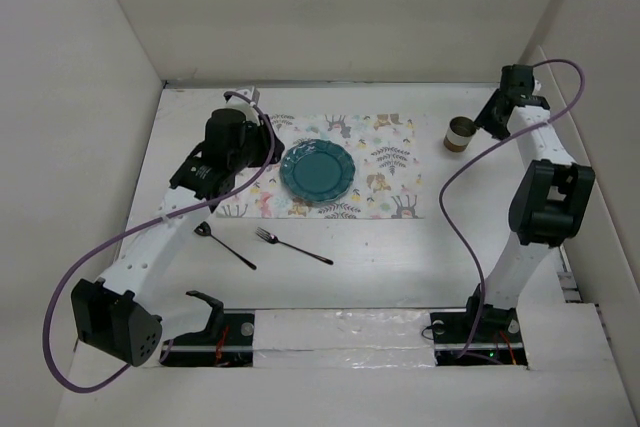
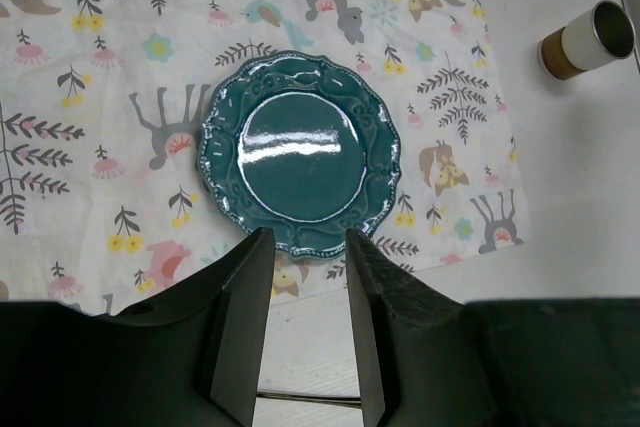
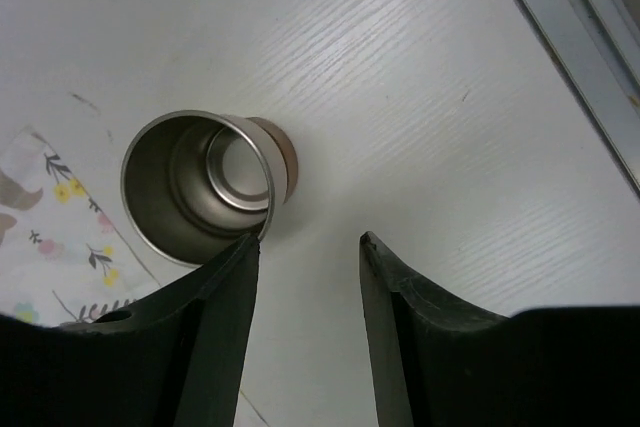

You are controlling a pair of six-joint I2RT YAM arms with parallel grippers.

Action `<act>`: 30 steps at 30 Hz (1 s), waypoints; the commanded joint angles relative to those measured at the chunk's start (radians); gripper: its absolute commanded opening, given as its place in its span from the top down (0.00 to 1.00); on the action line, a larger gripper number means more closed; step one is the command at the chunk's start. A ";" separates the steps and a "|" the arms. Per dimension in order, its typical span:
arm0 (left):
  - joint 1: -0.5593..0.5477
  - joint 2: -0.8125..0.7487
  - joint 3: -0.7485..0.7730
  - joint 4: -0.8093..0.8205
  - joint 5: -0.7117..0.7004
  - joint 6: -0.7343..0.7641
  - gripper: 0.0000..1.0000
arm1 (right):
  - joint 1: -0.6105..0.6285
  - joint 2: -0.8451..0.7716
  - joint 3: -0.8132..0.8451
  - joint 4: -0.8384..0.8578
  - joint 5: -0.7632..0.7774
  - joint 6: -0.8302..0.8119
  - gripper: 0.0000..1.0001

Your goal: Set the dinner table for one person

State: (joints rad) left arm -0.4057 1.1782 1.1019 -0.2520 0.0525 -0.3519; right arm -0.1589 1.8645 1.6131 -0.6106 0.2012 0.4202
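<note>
Caught the left gripper [image 2: 306, 237] up close, jaws apart and empty, hanging over the near rim of the plate [image 2: 300, 152] on the placemat [image 2: 100, 97]. Found the right gripper [image 3: 309, 239] spread too, gripping nothing, just beside the cup [image 3: 200, 187]. Had the table [image 1: 380, 237] lying flat under both, long side running left-right in the top view. Spotted a fork [image 1: 292, 246] and another utensil [image 1: 225, 245] on it, nearer the bases.

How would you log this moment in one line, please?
left gripper: open, near plate on placemat | right gripper: open, beside cup | fork, spoon: on table, off placemat
</note>
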 commanded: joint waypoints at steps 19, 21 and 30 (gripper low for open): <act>-0.001 -0.061 -0.059 0.023 0.026 -0.015 0.68 | 0.005 0.085 0.129 0.023 -0.034 -0.011 1.00; -0.001 -0.058 -0.048 0.019 0.024 -0.013 0.68 | 0.018 0.059 0.159 0.015 -0.042 -0.015 1.00; -0.001 -0.049 -0.025 0.011 0.015 -0.007 0.68 | 0.168 0.107 0.326 -0.051 -0.095 -0.027 1.00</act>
State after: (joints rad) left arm -0.4057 1.1465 1.0431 -0.2527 0.0700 -0.3599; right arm -0.0467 1.9717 1.8530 -0.6590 0.1383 0.4103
